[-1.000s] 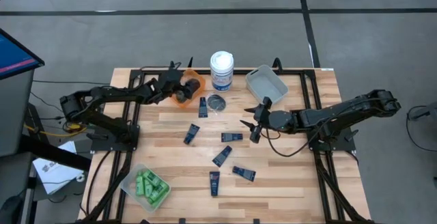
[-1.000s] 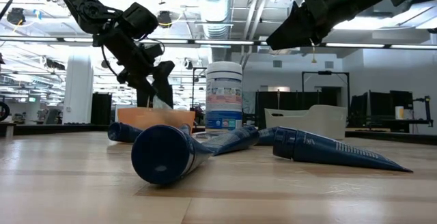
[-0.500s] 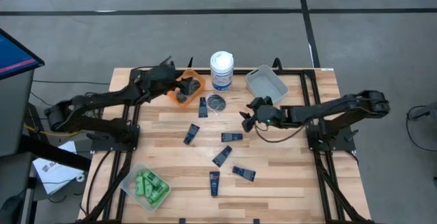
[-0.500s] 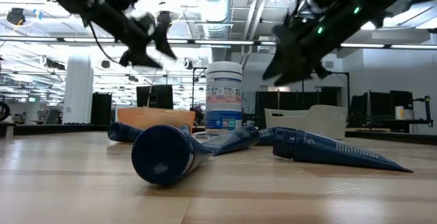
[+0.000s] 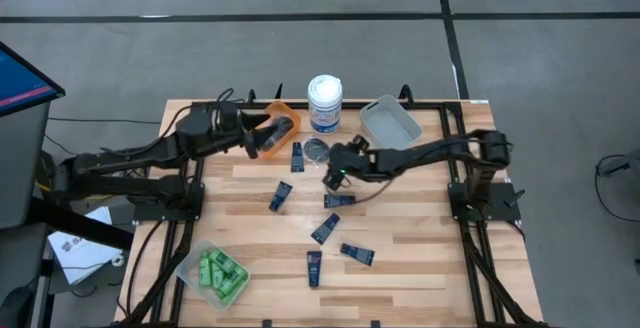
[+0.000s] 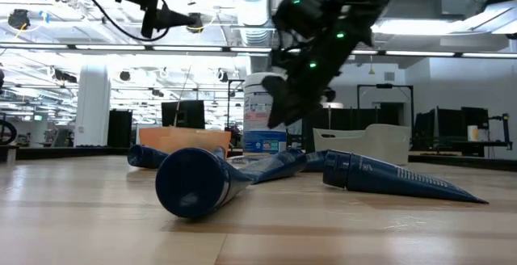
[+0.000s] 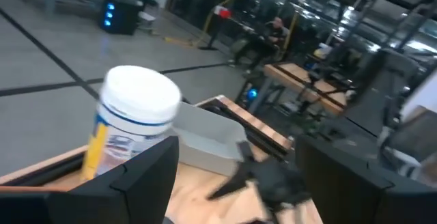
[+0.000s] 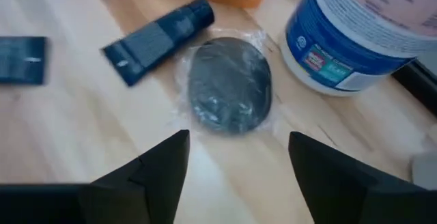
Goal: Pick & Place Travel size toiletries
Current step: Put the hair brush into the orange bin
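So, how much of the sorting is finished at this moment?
Done: green bottles lie in the clear bin, and one dark pot in the orange bin. In hand: nothing; the open right gripper nears the wrapped grey pot, the left gripper is open. Left: that pot and six navy tubes.

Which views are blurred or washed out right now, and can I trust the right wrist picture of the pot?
Left wrist view: smeared throughout. Low view: the arms are blurred against bright ceiling lights, the nearest navy tube stays crisp. Right wrist view: slightly soft, but the grey pot in its shiny clear wrap is readable. High view: evenly lit, sharp.
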Controlling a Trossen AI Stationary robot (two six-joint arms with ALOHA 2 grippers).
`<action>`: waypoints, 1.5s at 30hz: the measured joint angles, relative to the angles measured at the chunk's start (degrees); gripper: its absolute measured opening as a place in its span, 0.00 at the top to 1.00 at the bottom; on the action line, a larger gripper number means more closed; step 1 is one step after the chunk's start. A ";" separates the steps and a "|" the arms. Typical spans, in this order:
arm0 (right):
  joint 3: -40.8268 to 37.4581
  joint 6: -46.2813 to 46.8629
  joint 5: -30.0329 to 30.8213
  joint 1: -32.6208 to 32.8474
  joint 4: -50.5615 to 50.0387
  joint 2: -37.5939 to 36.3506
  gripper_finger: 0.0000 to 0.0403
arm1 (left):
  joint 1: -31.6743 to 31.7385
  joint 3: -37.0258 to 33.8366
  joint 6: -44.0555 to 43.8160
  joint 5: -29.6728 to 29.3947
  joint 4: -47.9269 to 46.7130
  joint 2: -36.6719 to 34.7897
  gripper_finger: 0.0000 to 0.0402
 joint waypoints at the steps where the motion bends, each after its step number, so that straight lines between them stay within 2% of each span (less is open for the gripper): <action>1: 2.01 0.00 0.02 -0.42 -2.05 1.29 0.38 | -0.62 0.00 -0.04 -0.03 -0.16 -0.27 0.28; 6: 10.38 0.54 -0.73 -3.15 -7.98 7.13 0.31 | -2.89 -0.02 -0.06 -0.36 -0.08 -0.16 0.28; 10: 13.44 2.81 -3.91 -5.84 -9.61 9.62 0.29 | -4.09 -0.07 -0.07 -0.36 -0.09 -0.04 0.28; 19: 14.32 4.54 -10.48 -10.97 -10.09 12.33 0.29 | -4.86 -0.07 -0.05 -0.39 0.03 -0.04 0.28; 32: 14.72 5.43 -16.45 -11.35 -5.82 17.27 0.30 | -4.84 -0.09 -0.36 -0.71 -0.01 -0.04 0.28; 36: 14.69 5.70 -17.58 -11.35 -6.05 17.35 0.38 | -4.84 -0.09 -0.47 -0.69 -0.08 -0.04 0.28; 45: 14.55 5.53 -18.57 -11.33 -7.00 17.39 0.78 | -4.84 -0.09 -0.47 -0.65 -0.04 -0.04 0.28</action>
